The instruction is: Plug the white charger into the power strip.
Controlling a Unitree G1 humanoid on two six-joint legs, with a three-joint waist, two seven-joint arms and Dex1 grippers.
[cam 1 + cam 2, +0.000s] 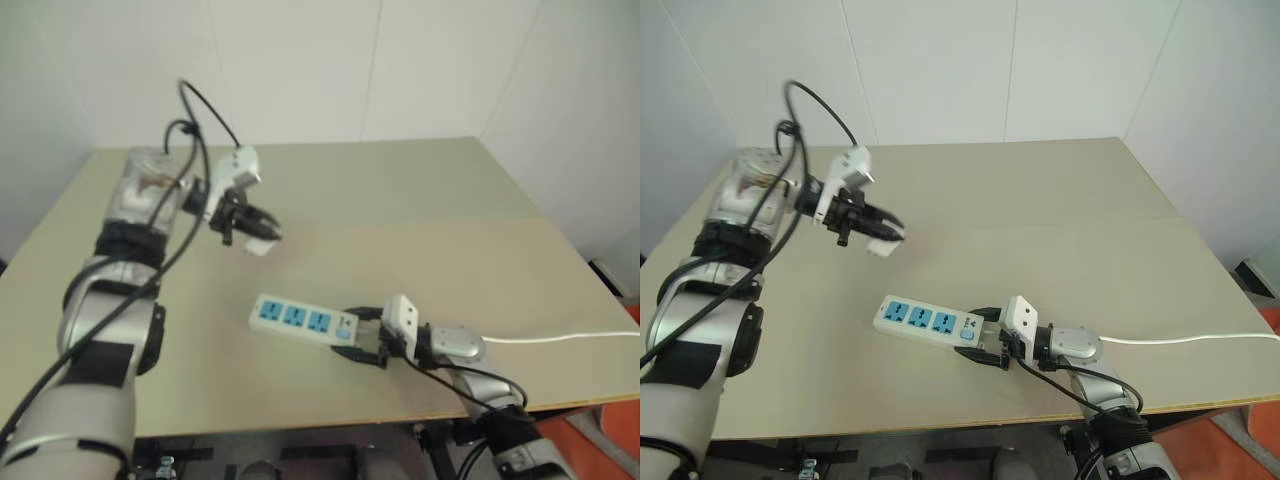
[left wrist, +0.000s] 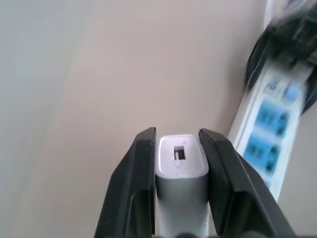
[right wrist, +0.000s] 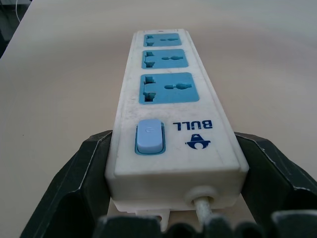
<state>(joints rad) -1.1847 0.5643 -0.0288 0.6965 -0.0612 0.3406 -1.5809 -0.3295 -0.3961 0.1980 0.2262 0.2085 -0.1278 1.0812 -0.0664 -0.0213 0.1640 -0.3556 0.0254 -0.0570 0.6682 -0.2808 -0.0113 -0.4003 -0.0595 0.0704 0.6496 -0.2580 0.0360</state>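
The left gripper [image 1: 262,232], upper left of the frame, squeezes the white charger [image 2: 181,171] above the table [image 1: 450,190]. The right gripper [image 3: 163,198] hugs the power strip [image 1: 303,320] at lower middle. The charger could slip or miss a socket if it comes down crooked.

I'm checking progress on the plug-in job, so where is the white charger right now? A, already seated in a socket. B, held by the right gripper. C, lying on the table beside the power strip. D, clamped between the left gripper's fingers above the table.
D: the white charger sits squeezed between the left gripper fingers, raised off the table, while the right gripper holds the power strip at its switch end.
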